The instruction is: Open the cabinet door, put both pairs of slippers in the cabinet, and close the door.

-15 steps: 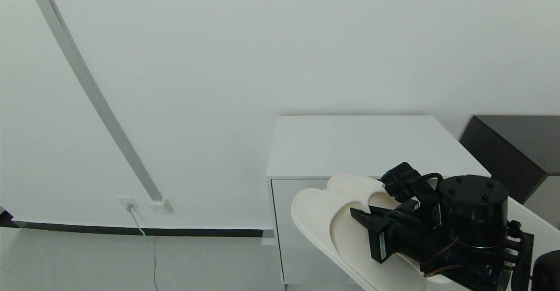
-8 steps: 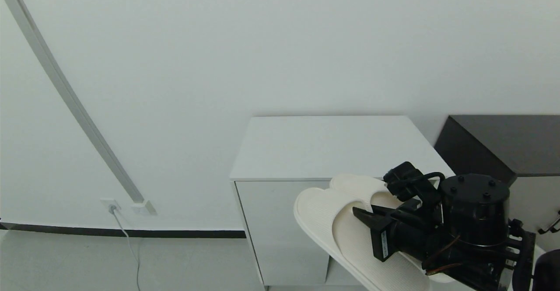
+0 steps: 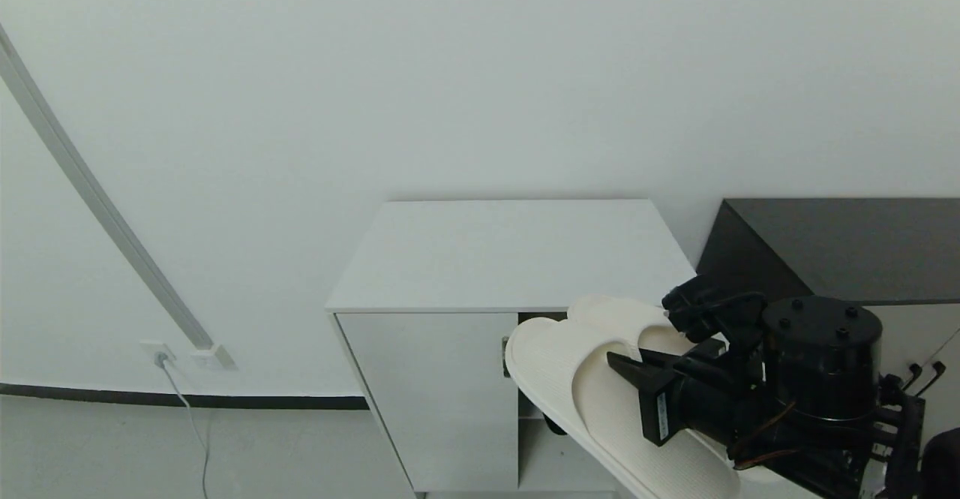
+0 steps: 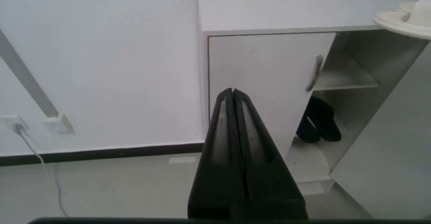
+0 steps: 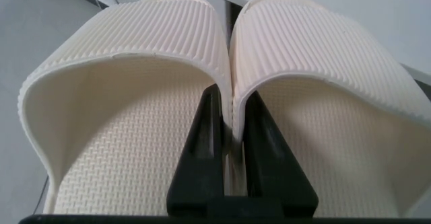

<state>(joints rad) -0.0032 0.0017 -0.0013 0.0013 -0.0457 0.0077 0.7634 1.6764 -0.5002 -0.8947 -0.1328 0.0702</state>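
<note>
The cabinet point(image 3: 495, 255) stood against the wall, with another piece of furniture point(image 3: 840, 247) just beside it on the right. Its left door point(image 3: 435, 394) was closed; the right door point(image 4: 397, 150) stood swung out toward the robot. Inside the open half, a shelf point(image 4: 345, 81) sat above a pair of shoes point(image 4: 320, 124) on the level below. In front of that opening, the right gripper point(image 3: 622, 365) held the pair of slippers point(image 3: 555, 364) side by side, their inner walls pinched between its fingers. Left of the cabinet, low on the wall, was an outlet point(image 3: 154, 350). The left gripper point(image 4: 234, 109) hung before the closed door, apart from it.
</note>
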